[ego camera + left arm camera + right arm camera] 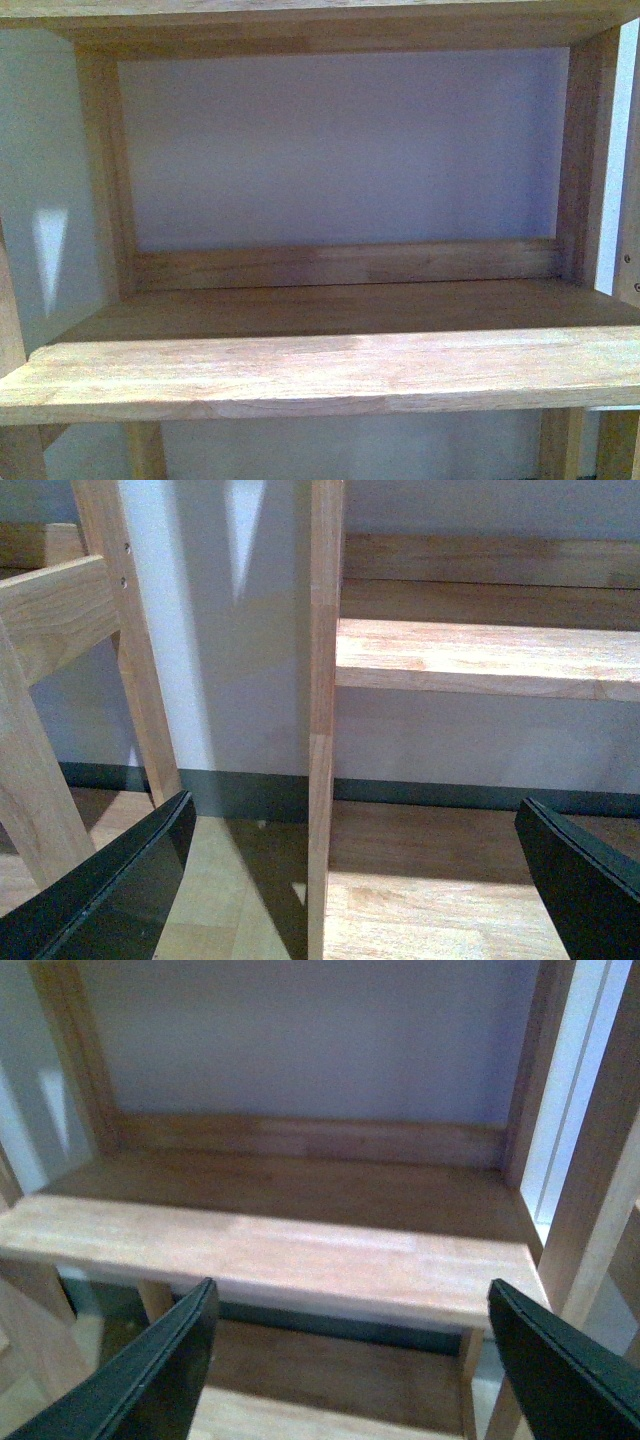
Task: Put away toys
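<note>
The orange-yellow plush animal is out of view in all three frames. The front view shows only a bare wooden shelf board with a pale back panel behind it; neither arm shows there. My left gripper is open and empty, its black fingers wide apart on either side of a wooden upright post above the wooden floor. My right gripper is open and empty, its black fingers spread in front of the same kind of shelf board.
The shelf unit has wooden side frames and a low back rail. In the left wrist view a slanted wooden frame stands beside the post, with a dark skirting strip along the wall. A lower board lies under the shelf.
</note>
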Controlling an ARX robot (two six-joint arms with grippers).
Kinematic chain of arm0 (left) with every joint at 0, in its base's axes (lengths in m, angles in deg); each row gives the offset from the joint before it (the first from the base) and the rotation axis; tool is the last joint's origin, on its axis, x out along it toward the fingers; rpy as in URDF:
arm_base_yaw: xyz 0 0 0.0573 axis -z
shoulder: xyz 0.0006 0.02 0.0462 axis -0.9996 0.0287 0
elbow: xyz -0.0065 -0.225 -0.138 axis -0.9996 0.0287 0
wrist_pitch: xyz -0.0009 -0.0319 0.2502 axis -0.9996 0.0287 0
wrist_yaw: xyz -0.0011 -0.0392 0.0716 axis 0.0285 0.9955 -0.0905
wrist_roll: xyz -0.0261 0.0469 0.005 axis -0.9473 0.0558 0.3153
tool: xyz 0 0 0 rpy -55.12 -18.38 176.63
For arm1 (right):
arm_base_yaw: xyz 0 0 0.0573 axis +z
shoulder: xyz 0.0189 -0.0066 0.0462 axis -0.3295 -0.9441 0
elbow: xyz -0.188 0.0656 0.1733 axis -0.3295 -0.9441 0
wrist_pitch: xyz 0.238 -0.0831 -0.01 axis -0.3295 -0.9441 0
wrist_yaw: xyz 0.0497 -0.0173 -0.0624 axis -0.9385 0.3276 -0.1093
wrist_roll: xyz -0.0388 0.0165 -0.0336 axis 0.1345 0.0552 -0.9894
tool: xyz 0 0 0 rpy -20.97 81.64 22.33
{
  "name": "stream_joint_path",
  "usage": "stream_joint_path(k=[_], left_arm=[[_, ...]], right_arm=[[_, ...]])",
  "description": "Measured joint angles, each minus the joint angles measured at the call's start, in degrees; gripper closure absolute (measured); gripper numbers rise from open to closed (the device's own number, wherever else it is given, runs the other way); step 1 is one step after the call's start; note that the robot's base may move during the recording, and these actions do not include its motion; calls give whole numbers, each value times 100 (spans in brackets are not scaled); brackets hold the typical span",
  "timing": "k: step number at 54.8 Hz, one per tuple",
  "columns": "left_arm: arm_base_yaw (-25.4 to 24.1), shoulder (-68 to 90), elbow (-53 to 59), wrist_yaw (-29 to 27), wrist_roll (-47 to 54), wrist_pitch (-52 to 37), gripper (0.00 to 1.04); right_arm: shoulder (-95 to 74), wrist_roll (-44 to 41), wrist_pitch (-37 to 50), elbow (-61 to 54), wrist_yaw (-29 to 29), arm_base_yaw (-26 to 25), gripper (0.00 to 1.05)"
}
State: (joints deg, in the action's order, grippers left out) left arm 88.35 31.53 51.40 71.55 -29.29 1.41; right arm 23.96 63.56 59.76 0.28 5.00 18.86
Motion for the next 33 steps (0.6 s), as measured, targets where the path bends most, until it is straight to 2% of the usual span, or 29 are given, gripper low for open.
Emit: stream_joint_path(k=[7,14,18,33], left_arm=[[0,0,0,-2,0,0,6],[0,0,0,0,0,0,6],[0,0,0,0,0,0,6],[0,0,0,0,0,2,6]], right_arm=[[251,-61,162,-479,33,9,53],[549,-87,354,-975,33,15,79],[645,-96,415,-1143,33,15,89],[946,-98,586,-1617,33,15,89]])
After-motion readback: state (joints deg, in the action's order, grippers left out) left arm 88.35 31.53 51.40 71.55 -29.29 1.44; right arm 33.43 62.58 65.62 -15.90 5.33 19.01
